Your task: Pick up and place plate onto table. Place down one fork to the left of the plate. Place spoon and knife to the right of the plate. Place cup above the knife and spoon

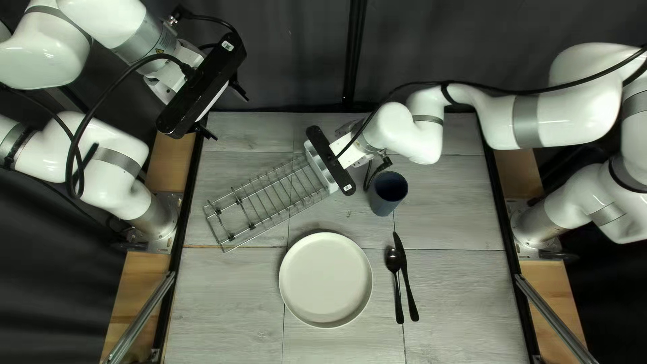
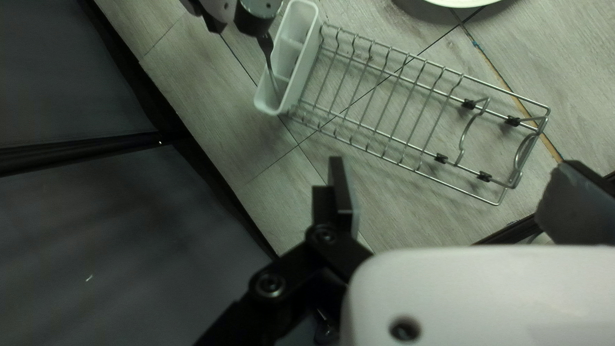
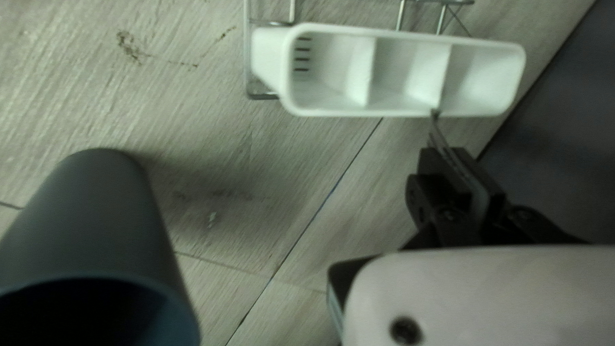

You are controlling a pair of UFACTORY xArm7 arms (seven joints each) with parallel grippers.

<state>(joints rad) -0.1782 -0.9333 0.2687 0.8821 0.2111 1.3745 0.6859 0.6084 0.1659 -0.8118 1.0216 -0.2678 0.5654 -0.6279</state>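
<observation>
My left gripper (image 1: 224,111) is raised over the far left table corner; in its wrist view the left gripper (image 2: 451,195) stands open and empty. My right gripper (image 1: 330,160) is over the rack's white caddy; in its wrist view the right gripper (image 3: 458,170) is shut on a dark utensil (image 3: 436,127), kind unclear. In the left wrist view this utensil (image 2: 270,61) reaches down into an end compartment. The white plate (image 1: 325,280) lies flat on the table. Right of it lie the black spoon (image 1: 393,259) and knife (image 1: 402,259). Above them stands the blue-grey cup (image 1: 389,195).
A wire dish rack (image 1: 259,202) stands beyond the plate and to its left. The white caddy (image 3: 410,74) is at the rack's end, close to the cup (image 3: 96,218). Dark frame edges (image 1: 183,195) border the table.
</observation>
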